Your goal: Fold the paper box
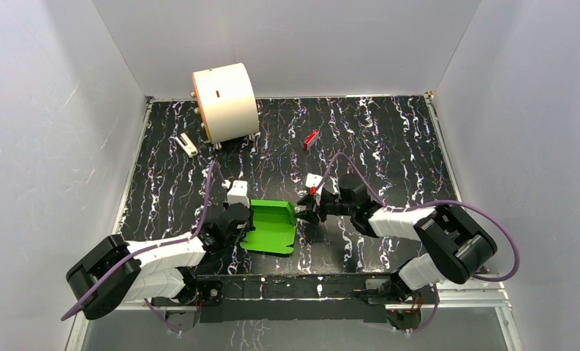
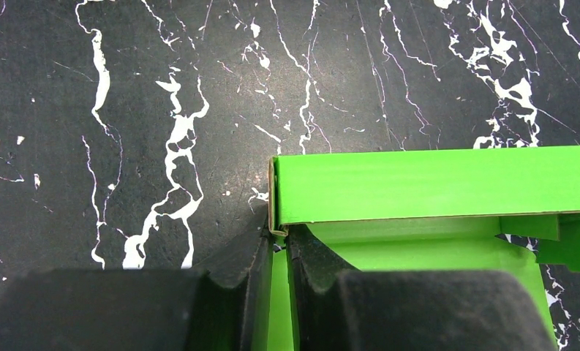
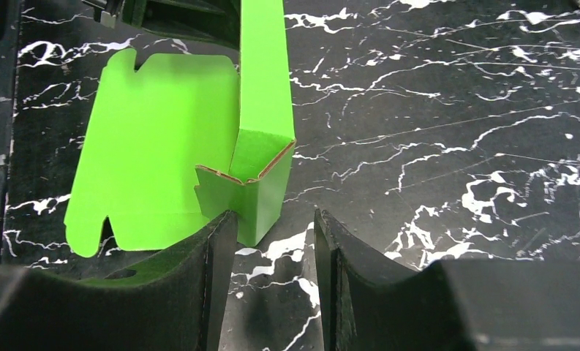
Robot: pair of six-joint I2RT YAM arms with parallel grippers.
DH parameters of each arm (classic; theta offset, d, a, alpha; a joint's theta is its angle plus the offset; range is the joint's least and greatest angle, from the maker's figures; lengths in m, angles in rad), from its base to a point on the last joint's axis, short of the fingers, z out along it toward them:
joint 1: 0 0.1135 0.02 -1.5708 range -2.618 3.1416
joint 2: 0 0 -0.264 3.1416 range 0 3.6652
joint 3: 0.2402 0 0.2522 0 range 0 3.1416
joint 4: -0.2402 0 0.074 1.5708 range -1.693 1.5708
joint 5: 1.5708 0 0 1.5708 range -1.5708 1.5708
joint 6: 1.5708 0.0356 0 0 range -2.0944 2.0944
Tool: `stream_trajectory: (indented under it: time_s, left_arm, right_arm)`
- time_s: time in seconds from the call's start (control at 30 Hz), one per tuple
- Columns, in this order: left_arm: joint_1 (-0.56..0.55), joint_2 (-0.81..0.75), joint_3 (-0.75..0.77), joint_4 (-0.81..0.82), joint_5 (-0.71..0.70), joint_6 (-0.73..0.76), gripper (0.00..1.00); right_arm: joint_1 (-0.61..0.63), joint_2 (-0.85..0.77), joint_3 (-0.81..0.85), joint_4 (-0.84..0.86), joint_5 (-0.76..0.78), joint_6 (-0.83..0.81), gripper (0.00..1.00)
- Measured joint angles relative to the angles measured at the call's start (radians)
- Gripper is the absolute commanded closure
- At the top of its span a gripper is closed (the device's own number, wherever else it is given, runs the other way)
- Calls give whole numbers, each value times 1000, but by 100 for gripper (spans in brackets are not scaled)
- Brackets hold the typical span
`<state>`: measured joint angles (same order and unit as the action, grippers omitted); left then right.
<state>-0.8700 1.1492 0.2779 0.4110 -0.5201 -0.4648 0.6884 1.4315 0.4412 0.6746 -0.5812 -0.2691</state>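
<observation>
My left arm (image 1: 159,257), right arm (image 1: 400,221): white shells, black joint housings. Purple cable (image 1: 208,191) loops along each. White box (image 1: 238,193) on each wrist. My fingers (image 2: 232,292): matte black, notched inner edges.

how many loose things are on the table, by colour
green: 1, the paper box
cream: 1, the cylinder
red: 1, the small block
white and black: 1, a small object left of the cylinder, too small to identify
total: 4
</observation>
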Motion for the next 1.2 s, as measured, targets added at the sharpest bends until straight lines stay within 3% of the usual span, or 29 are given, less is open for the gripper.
stream_trajectory:
  time_s: [0.57,1.2]
  left_arm:
    - [0,0,0,3,18,5,93]
    - [8,0,0,2,19,8,94]
  right_arm:
    - [14,140,29,125,-56,85,64]
    - [136,238,21,360,352,151,67]
